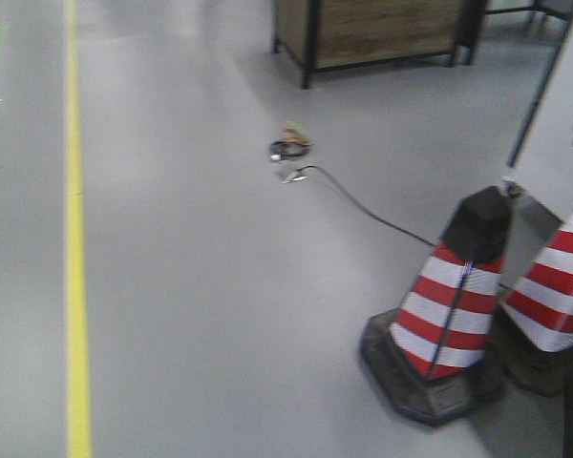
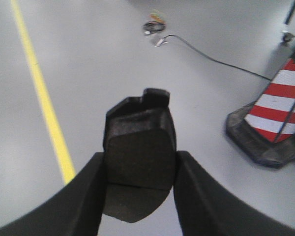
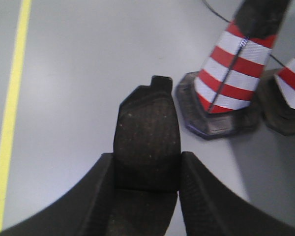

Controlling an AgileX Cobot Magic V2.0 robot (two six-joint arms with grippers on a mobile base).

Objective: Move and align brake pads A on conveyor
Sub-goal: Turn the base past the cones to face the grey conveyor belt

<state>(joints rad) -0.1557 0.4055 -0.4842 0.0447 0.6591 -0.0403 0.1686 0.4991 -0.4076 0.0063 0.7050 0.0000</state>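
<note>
Grey floor (image 1: 220, 286) fills all views, w/ striped cones (image 1: 449, 305) and a cable (image 1: 363, 205); no conveyor in sight. Left fingers (image 2: 83, 196) clamp a brake pad (image 2: 137, 132), right fingers (image 3: 206, 196) clamp a second brake pad (image 3: 147, 123), both above the floor. Step looks like transit: robot prob. must reach the conveyor before placing/aligning.

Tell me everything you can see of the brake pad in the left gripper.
The brake pad is a flat, matte, near-black oblong with a grainy face, bevelled upper corners, a small stepped tab on its far edge and a rounded near edge. A thin groove is visible across its face. It is clamped by its sides between the left gripper's black fingers, sticking out past them, above the grey floor. Nothing else touches it.
</note>
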